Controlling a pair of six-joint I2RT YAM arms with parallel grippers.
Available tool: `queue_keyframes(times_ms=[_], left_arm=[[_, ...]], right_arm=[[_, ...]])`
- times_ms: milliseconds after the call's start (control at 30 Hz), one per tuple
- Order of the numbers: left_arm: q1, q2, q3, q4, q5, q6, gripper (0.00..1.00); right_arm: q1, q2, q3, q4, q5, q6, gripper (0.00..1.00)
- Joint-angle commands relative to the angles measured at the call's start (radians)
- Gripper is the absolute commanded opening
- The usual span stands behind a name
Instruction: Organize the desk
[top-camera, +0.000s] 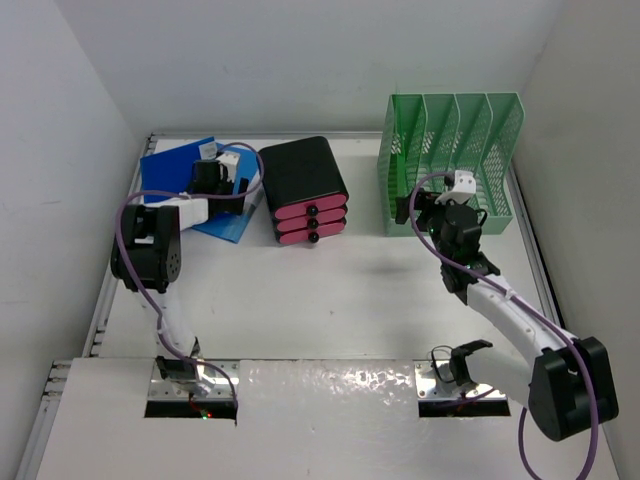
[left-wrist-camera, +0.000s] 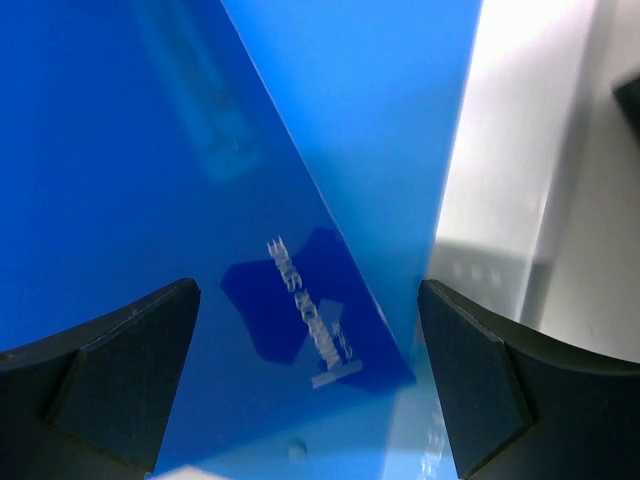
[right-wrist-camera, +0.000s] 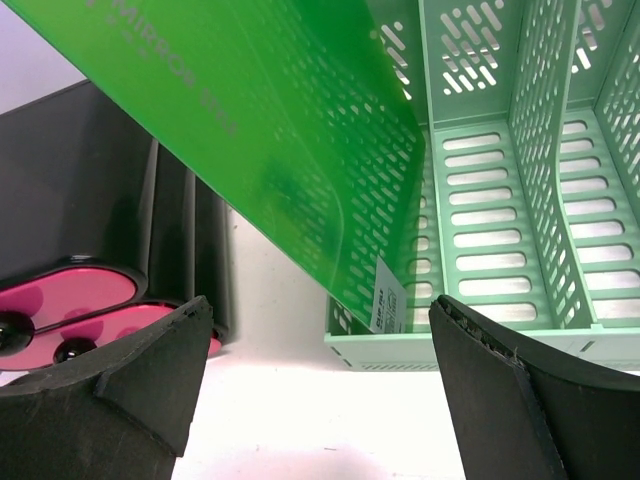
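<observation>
Now both pincers are spread wide. The left gripper (left-wrist-camera: 310, 370) hangs over the flat blue plastic folder (left-wrist-camera: 150, 150), far left on the white desk (top-camera: 330, 300). Near the right gripper (right-wrist-camera: 320, 380), a thin green plastic folder (right-wrist-camera: 270, 130) leans at the mint-green mesh rack (right-wrist-camera: 500, 230); unheld, it may slide down.

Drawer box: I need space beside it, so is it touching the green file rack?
Apart. The top view shows bare white desk between the drawer box and the file rack.
</observation>
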Motion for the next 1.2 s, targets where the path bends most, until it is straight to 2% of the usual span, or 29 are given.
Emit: queue_keyframes(times_ms=[0, 67, 100, 133, 167, 233, 267, 333, 367, 567, 667, 767, 900, 933, 1000, 1100, 1167], left_arm=[[-0.004, 0.044, 0.040, -0.012, -0.015, -0.042, 0.88], [0.001, 0.041, 0.028, -0.015, -0.027, -0.053, 0.80], [0.002, 0.038, 0.023, -0.016, -0.019, -0.050, 0.70], [0.002, 0.031, 0.012, -0.025, -0.010, -0.048, 0.63], [0.002, 0.028, 0.005, -0.030, -0.004, -0.042, 0.49], [0.004, 0.014, -0.014, -0.047, 0.019, -0.041, 0.37], [0.011, 0.006, -0.014, -0.061, 0.033, -0.045, 0.25], [0.031, -0.006, -0.028, -0.100, 0.102, -0.053, 0.12], [0.036, -0.015, -0.038, -0.099, 0.109, -0.055, 0.00], [0.042, -0.092, -0.090, -0.156, 0.197, -0.021, 0.00], [0.070, -0.187, -0.152, -0.176, 0.203, 0.022, 0.00], [0.082, -0.317, -0.216, -0.203, 0.186, 0.072, 0.00], [0.085, -0.380, -0.259, -0.217, 0.148, 0.139, 0.00], [0.084, -0.379, -0.256, -0.216, 0.159, 0.169, 0.24], [0.082, -0.373, -0.244, -0.196, 0.163, 0.182, 0.49], [0.080, -0.373, -0.247, -0.129, 0.107, 0.232, 0.64], [0.080, -0.370, -0.268, -0.041, 0.062, 0.296, 0.65]], right_arm=[[0.002, -0.028, -0.002, 0.017, -0.006, 0.017, 0.86], [0.002, -0.039, -0.007, 0.015, -0.008, 0.019, 0.86], [0.002, -0.043, -0.009, 0.015, -0.008, 0.020, 0.86], [0.002, -0.048, -0.012, 0.015, -0.006, 0.020, 0.86], [0.004, -0.058, -0.016, 0.015, 0.000, 0.022, 0.86], [0.004, -0.071, -0.018, 0.009, 0.001, 0.028, 0.86], [0.002, -0.081, -0.019, 0.009, -0.002, 0.035, 0.86], [0.004, -0.092, -0.019, 0.006, -0.011, 0.045, 0.85], [0.004, -0.097, -0.015, 0.002, -0.023, 0.048, 0.85], [0.008, -0.129, -0.001, -0.047, -0.051, 0.097, 0.78], [0.051, -0.129, 0.007, -0.069, -0.046, 0.101, 0.76], [0.152, -0.120, 0.019, -0.083, -0.020, 0.082, 0.76], [0.227, -0.099, 0.039, -0.095, 0.010, 0.054, 0.77], [0.234, -0.092, 0.039, -0.092, 0.009, 0.055, 0.77], [0.240, -0.089, 0.034, -0.086, 0.009, 0.055, 0.77], [0.240, -0.092, 0.028, -0.095, 0.009, 0.046, 0.77], [0.238, -0.108, 0.016, -0.094, 0.015, 0.036, 0.78]])
